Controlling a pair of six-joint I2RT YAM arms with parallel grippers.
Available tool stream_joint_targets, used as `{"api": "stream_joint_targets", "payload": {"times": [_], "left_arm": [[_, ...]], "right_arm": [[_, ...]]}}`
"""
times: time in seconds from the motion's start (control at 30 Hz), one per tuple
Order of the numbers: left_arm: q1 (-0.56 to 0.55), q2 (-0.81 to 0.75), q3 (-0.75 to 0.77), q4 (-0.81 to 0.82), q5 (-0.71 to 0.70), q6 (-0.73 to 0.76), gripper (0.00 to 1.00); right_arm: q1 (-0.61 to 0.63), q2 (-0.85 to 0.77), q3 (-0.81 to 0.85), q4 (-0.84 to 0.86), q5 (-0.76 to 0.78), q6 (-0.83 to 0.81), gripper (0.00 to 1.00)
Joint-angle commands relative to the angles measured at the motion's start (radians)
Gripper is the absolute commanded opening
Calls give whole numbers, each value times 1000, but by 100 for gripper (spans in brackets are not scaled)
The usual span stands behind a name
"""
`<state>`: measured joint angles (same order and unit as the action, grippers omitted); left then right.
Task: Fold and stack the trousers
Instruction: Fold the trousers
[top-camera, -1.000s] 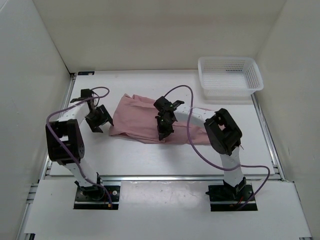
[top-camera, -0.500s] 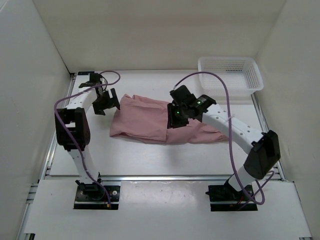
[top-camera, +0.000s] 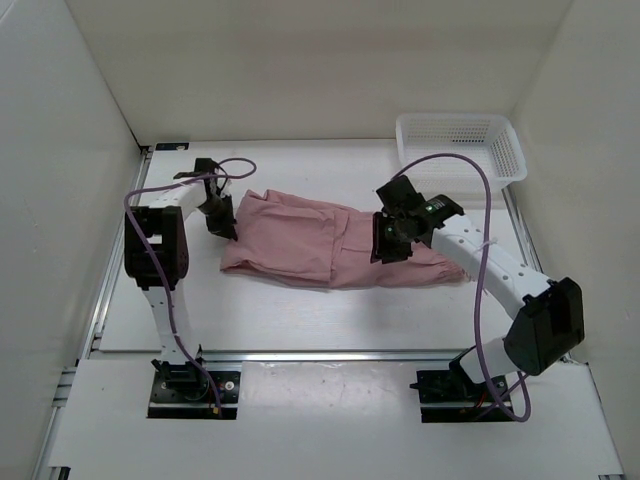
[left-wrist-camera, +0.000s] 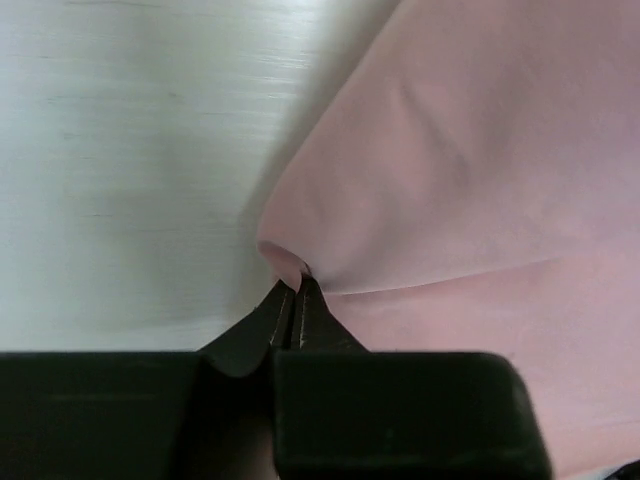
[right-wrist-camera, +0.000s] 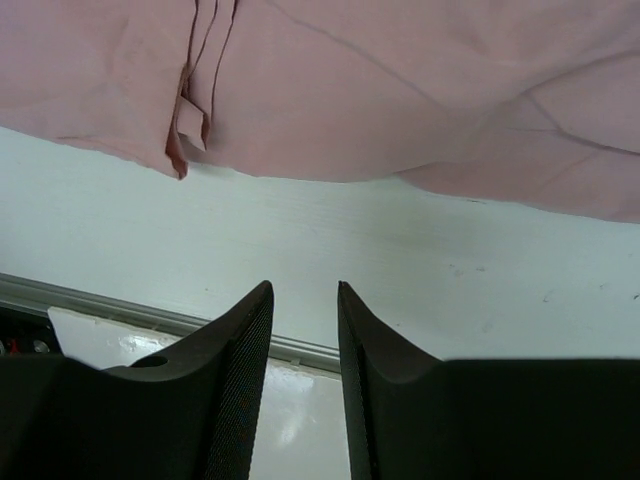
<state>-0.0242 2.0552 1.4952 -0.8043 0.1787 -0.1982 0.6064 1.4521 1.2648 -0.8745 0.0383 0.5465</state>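
The dusty-pink trousers (top-camera: 320, 243) lie folded lengthwise across the middle of the white table, stretching left to right. At their left end my left gripper (top-camera: 222, 218) is shut on a pinch of the fabric's edge; in the left wrist view the black fingertips (left-wrist-camera: 291, 292) meet on a small pink fold of the trousers (left-wrist-camera: 460, 180). My right gripper (top-camera: 390, 240) hovers over the right part of the trousers. Its jaws stand open with nothing between them (right-wrist-camera: 304, 290), and the trousers (right-wrist-camera: 400, 90) show beyond the tips with a folded flap (right-wrist-camera: 188, 125).
A white mesh basket (top-camera: 460, 150) stands at the back right corner. White walls enclose the table on three sides. A metal rail (top-camera: 330, 353) runs along the near edge, in front of both arm bases.
The left gripper moved right to the trousers' left end and shut on the edge. The right gripper opened, let go of the fabric and travelled right. The trousers lie much as they did before.
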Motion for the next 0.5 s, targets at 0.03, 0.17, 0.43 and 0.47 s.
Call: {"api": "stream_joint_targets", "payload": {"times": [0.03,0.17,0.43,0.47], "left_arm": [[1,-114,-7,-7,73,-15,11],[59,-220,29,-53,-69,-95,11],[87,-360,273,-231,-370,-119,11],[87,-371,301,-251,-390,-119,11]], "right_arm": [[-55,-62,15,-35,31,-25,38],[-118,-113,-42,-46,41,-43,38],[-168,-174,-122,-64,41,-53,38],[-168,-174,-122,-64,41,-53,38]]}}
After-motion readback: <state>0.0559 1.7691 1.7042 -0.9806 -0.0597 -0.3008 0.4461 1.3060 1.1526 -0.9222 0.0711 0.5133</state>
